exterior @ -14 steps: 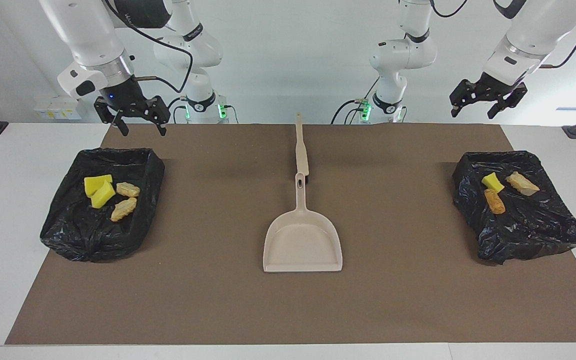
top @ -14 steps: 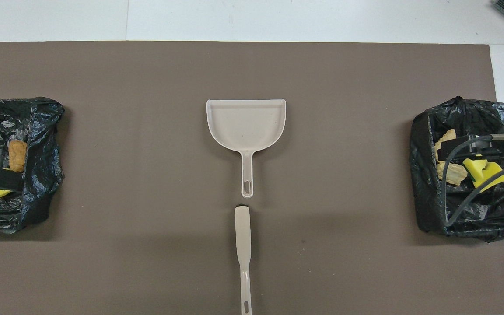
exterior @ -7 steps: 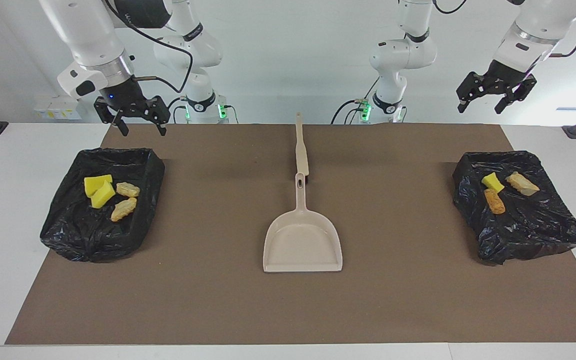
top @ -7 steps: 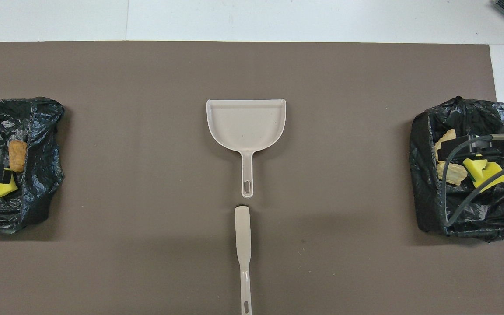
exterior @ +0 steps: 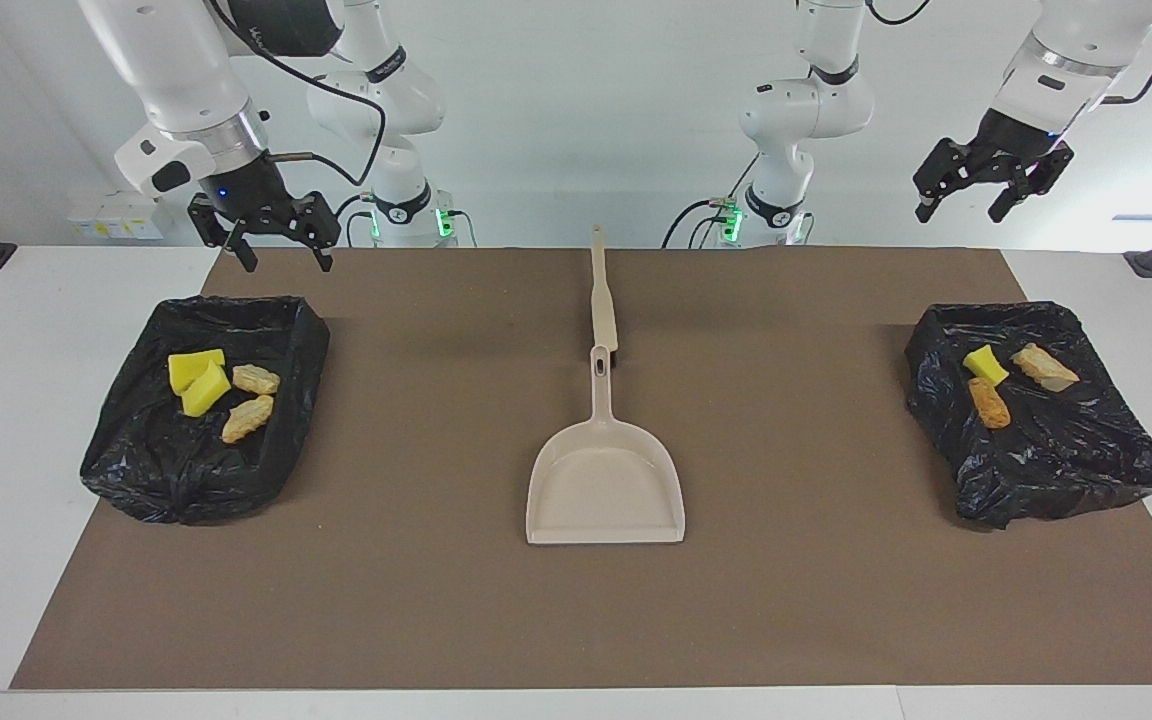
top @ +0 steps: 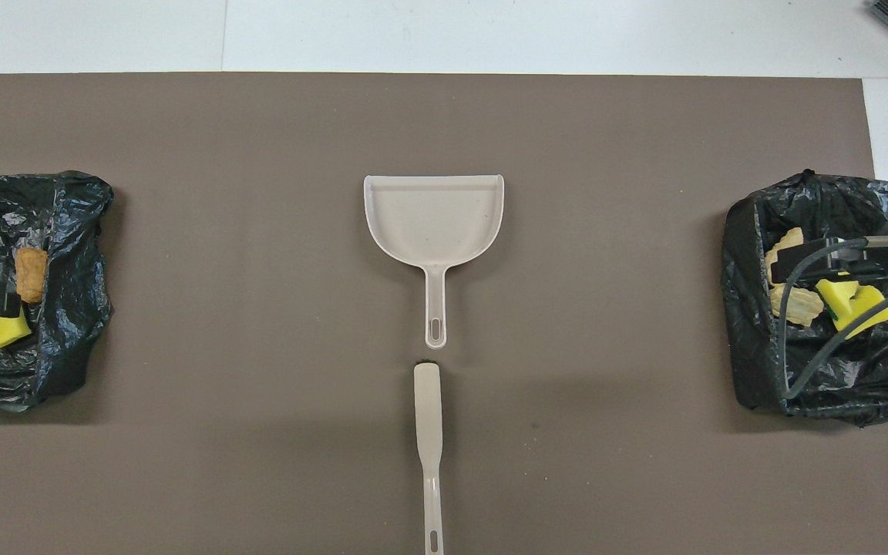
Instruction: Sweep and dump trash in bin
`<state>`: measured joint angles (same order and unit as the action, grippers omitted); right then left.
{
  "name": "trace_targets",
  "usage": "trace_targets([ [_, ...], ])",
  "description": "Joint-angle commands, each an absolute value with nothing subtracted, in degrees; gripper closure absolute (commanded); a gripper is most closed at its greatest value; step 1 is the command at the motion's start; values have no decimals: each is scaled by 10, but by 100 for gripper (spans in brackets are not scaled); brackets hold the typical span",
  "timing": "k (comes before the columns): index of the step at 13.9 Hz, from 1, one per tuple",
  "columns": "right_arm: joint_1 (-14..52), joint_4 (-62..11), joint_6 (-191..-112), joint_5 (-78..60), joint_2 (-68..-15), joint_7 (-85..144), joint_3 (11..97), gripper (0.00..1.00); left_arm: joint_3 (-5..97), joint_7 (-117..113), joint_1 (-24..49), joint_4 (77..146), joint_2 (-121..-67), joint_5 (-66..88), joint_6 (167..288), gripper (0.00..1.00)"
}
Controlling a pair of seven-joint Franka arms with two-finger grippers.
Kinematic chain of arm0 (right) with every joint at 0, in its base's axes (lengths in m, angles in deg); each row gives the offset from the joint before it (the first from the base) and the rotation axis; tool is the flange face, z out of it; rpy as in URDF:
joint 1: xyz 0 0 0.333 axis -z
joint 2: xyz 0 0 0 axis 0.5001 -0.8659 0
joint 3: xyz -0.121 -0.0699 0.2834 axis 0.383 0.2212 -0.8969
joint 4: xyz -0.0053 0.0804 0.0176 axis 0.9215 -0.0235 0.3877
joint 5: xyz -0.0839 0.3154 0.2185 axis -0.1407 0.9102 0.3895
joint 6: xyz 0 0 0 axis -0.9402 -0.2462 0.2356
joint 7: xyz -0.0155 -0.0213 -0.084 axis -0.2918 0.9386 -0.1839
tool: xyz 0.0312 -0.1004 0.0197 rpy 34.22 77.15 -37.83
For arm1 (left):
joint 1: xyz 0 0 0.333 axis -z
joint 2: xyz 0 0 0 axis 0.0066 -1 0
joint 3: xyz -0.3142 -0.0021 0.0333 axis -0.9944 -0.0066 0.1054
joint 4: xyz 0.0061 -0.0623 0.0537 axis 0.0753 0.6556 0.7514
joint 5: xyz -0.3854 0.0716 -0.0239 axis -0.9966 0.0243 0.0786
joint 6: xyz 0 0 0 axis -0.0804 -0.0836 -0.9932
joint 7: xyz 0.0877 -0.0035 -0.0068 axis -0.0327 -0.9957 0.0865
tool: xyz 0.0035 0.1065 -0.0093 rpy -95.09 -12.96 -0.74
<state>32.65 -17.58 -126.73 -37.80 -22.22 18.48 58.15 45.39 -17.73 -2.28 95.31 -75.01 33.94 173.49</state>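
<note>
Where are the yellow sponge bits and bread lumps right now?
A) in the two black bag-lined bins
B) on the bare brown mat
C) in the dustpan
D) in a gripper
A: the scraps lie in the black bins, while the dustpan is empty and both grippers hang open with nothing in them.

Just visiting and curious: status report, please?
Left end effector and right end effector open, raised, empty. Trash in both bins. Dustpan, brush untouched.

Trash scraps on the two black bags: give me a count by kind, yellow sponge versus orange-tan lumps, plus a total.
Yellow sponge chunks: 3, two on the bag at the right arm's end, one on the bag at the left arm's end.
Orange-tan lumps: 4, two and two.
Total: 7.
</note>
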Motion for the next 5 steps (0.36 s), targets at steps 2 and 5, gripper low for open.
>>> trace_targets([
  [2, 333, -191, -1279, -369, -210, 178, 578, 0, 457, -178, -25, 960, -742, 330, 1743, 0],
  [5, 333, -191, -1279, -369, -210, 178, 578, 0, 457, -173, -24, 961, -740, 330, 1735, 0],
])
